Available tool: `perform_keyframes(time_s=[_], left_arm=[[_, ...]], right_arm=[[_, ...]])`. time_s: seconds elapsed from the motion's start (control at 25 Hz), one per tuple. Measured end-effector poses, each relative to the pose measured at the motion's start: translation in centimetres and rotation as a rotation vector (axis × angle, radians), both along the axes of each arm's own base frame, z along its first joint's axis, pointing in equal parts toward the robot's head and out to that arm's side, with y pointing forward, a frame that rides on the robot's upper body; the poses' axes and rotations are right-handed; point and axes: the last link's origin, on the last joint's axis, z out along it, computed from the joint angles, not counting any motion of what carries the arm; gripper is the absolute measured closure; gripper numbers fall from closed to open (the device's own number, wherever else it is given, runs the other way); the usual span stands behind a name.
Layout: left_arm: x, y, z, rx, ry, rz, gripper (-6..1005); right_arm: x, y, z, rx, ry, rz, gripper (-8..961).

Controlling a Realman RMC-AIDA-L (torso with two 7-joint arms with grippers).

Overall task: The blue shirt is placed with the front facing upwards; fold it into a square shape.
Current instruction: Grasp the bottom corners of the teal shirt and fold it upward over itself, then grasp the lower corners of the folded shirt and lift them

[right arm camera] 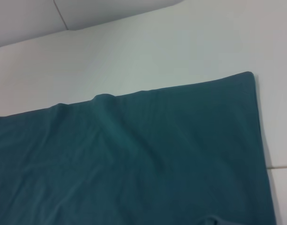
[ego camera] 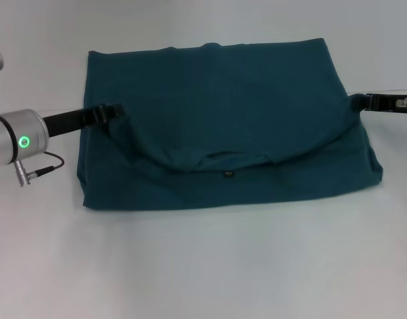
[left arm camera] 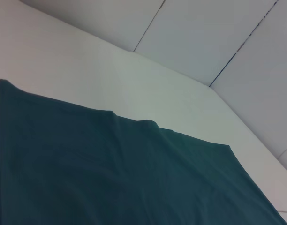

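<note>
Blue shirt (ego camera: 223, 126) lies mid-bench, folded into a wide rectangle, its upper layer sagging in a curve toward the near edge, where the collar and a small dark label show. Left gripper (ego camera: 112, 111) pinches the shirt's left edge; right gripper (ego camera: 358, 102) grips its right edge. Both wrist views show only smooth teal cloth on the white bench (ego camera: 210, 266)

Matt soft cloth — blue shirt (ego camera: 223, 100)
</note>
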Motion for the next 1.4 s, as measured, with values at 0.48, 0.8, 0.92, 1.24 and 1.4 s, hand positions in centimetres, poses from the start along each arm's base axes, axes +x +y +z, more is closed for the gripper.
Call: perform_keyframes(time_s=[0.48, 0.8, 0.92, 1.24, 1.4], left_arm=[[-0.8, 0.1, 3.8, 0.087, 0.001, 0.004, 411], [-2.3, -2.6, 5.0, 0.053, -0.065, -0.027, 224], [-2.9, -3.6, 4.7, 0.021, -0.046, -0.037, 163], [-4.3, -5.6, 3.3, -0.050, 0.062, -0.060, 141], [-5.0, -6.0, 2.9, -0.054, 0.095, -0.056, 142]], right_arm=[[0.1, -0.3, 2.8, 0.079, 0.018, 0.030, 507], [1.4, -2.6, 2.6, 0.023, 0.072, 0.032, 232], [1.8, -3.7, 2.5, -0.013, 0.094, 0.038, 191], [3.1, -6.8, 2.2, -0.069, 0.144, 0.038, 185], [3.5, -8.0, 1.7, -0.106, 0.179, 0.023, 185]])
